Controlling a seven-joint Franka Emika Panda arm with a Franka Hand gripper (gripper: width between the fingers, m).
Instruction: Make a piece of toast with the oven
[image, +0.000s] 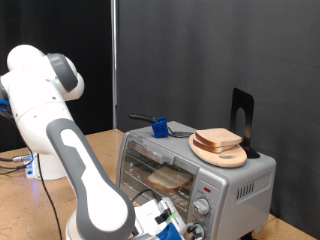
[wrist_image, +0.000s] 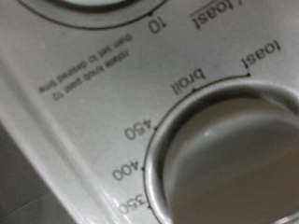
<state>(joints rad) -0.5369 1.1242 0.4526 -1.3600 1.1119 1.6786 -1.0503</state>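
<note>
Arm pose: the white arm is seen bent over from its base at the exterior view's left, the forearm sloping down to the exterior view's bottom centre, in front of the oven.
Tool: the tool is found low at the exterior view's bottom edge, just before the oven's knob panel; blue parts are seen on it. Its fingers are not shown in the wrist view, and whether it is wide or narrow cannot be told.
Wrist view: the frame is filled by the grey panel, with a round knob very close and ringed by the marks 350, 400, 450, broil and toast; the rim of a second knob is seen at the edge, beside a 10 mark.
Oven: the silver oven is set on the wooden table, its glass door shut, with two knobs and a red light at the exterior view's right of the door.
Piece of toast: a pale slice is seen lying flat on the rack inside the oven, behind the glass.
Oven top: a round wooden board carrying stacked bread slices is placed there, with a blue block and a black stand near it.
</note>
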